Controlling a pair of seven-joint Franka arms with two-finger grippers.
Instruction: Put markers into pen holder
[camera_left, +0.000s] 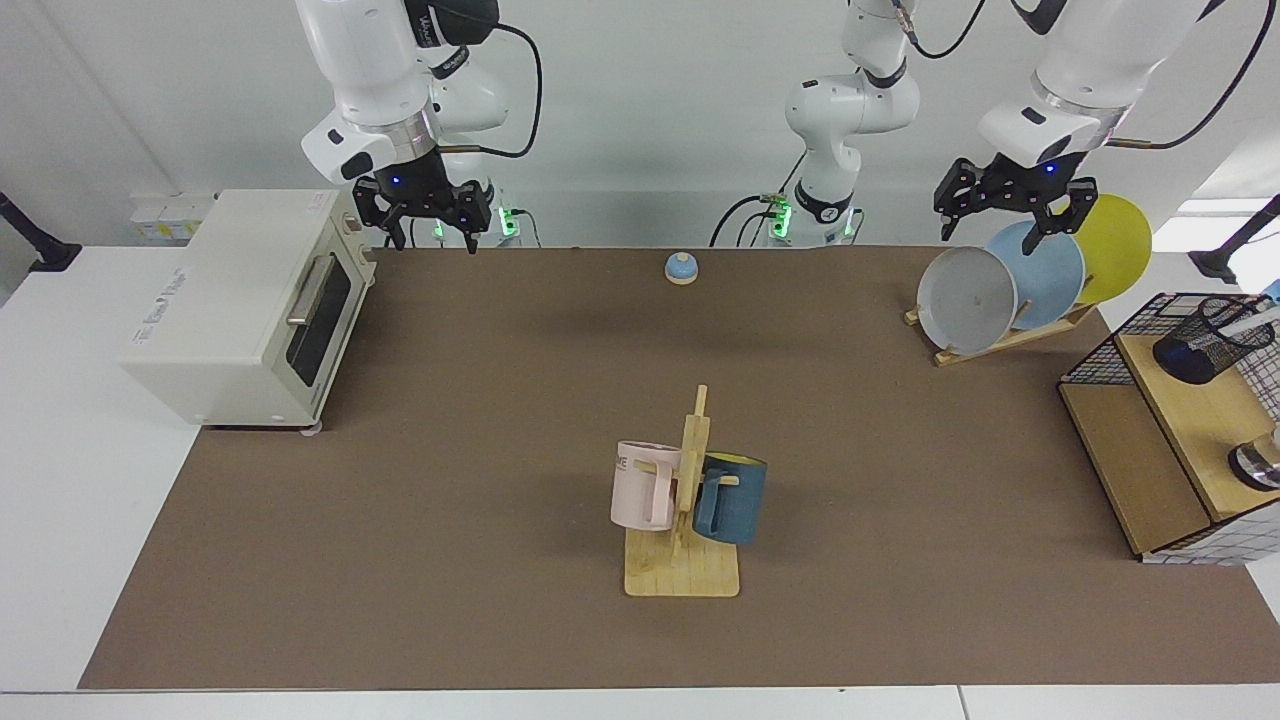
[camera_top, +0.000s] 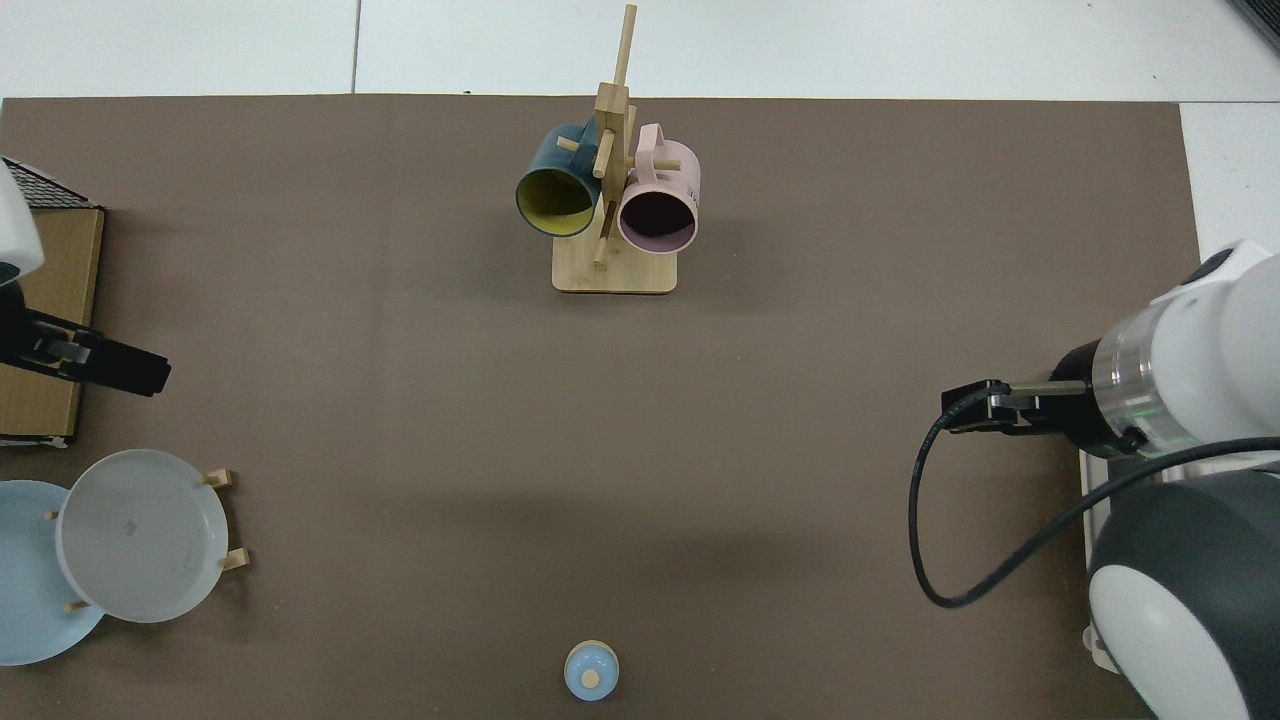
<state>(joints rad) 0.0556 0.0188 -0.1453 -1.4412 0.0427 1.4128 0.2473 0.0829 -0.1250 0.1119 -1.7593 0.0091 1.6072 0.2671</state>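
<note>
1. The left gripper (camera_left: 1005, 215) hangs wide open and empty above the plate rack (camera_left: 1000, 338).
2. The pen holder (camera_left: 1212, 340), with a marker (camera_left: 1252, 318) inside, stands well apart from it.
3. The right gripper (camera_left: 428, 225) waits, spread open, beside the oven (camera_left: 240, 305).

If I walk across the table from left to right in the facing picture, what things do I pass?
Toaster oven → bell → mug rack with pink and blue mugs → plate rack → pen holder on the shelf.
</note>
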